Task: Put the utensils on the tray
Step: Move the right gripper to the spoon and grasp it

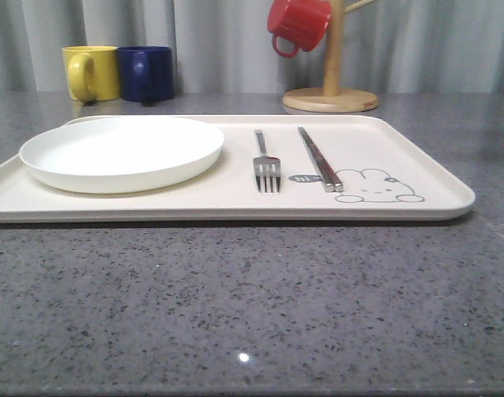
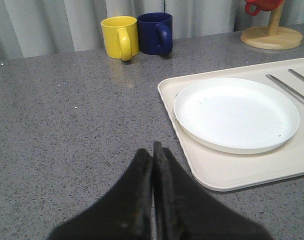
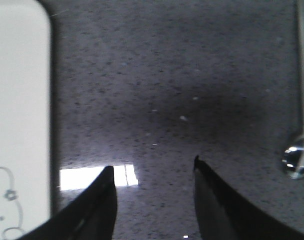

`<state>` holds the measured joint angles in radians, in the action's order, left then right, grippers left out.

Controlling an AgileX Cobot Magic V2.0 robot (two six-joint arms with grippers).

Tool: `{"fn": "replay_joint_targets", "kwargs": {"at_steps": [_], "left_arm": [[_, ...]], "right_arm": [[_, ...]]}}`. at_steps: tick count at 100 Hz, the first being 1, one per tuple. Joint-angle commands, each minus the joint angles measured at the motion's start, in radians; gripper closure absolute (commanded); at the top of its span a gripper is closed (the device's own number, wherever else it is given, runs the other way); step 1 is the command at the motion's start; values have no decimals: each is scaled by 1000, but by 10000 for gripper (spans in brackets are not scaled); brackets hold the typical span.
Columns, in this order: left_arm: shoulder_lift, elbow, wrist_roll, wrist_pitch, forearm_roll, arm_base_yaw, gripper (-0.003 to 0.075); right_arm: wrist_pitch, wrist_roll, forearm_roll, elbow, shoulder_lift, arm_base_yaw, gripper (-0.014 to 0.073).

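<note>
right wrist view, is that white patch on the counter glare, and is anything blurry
Right wrist view: yes, the bright rectangle is light reflected off the grey speckled counter beside the open right pincer; the shiny silver metal spoon looks soft. Front view: one small glint, otherwise sharp.

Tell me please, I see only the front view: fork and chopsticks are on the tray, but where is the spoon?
Observer: The spoon lies on the grey table, off the tray, seen in the right wrist view.
Operator: Is the right hand holding something?
Observer: No, the right hand is open and empty above the table, between tray and spoon.
Operator: And the left hand?
Observer: The left hand is shut and empty, over bare table beside the tray's plate end.
</note>
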<state>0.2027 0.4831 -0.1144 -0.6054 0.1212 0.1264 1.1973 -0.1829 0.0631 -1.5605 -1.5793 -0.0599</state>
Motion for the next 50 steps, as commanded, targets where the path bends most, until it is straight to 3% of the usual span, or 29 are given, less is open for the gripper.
{"fn": "replay_joint_targets", "kwargs": {"at_steps": [1, 24, 50], "left_arm": [[12, 23, 8, 77, 10, 7, 739], [12, 23, 8, 77, 10, 7, 739], [12, 23, 8, 77, 10, 7, 739]], "right_arm": [[-18, 47, 19, -23, 49, 75, 225], [-27, 55, 19, -23, 28, 247, 225], [-86, 98, 19, -23, -65, 334, 225]]}}
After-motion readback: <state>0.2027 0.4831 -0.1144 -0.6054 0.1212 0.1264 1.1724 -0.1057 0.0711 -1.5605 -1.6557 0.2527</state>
